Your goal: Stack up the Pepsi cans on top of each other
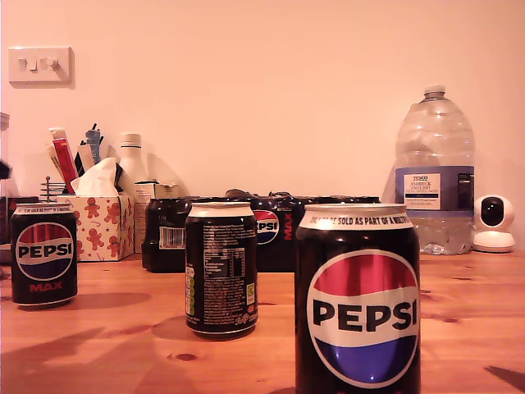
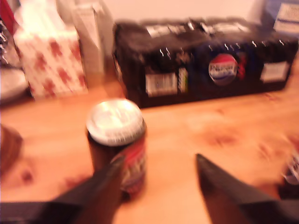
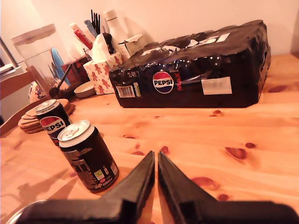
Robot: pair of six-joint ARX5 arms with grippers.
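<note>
Behind the three Pepsi cans, the shrink-wrapped black multipack (image 1: 271, 226) lies along the back of the wooden table (image 1: 467, 312), close to the wall. At the exterior view's left stands a tissue box (image 1: 102, 223) printed with gingerbread figures, a white tissue pulled up from its top. Behind it is a holder of pens and tools (image 1: 78, 152) and a white bottle (image 1: 131, 156). At the exterior view's right a big clear water bottle (image 1: 435, 172) stands upright with only a little water at its foot, and beside it a small white camera (image 1: 494, 223). A light switch (image 1: 39, 66) sits on the wall above.

The cans stand upright and well apart from one another, none stacked. The nearest can (image 1: 358, 300) fills the foreground of the exterior view with its logo facing us. The middle can (image 1: 221, 267) shows its nutrition text, and the far can (image 1: 43, 254) stands at the exterior view's left, near the tissue box.

In the first wrist view, which is blurred, our first gripper (image 2: 159, 172) is wide open, holding nothing; one finger overlaps the side of a can (image 2: 119, 140), though we cannot tell if it touches. The multipack (image 2: 205, 60) and tissue box (image 2: 49, 63) lie beyond.

Our second gripper (image 3: 155, 168) has its fingers almost together, only a thin slit between them, and grips nothing. Just beside it stands the middle can (image 3: 88, 156), with the far can (image 3: 53, 121) behind it. A stack of round coasters (image 3: 37, 119) and a small bowl (image 3: 85, 89) lie further back.
</note>
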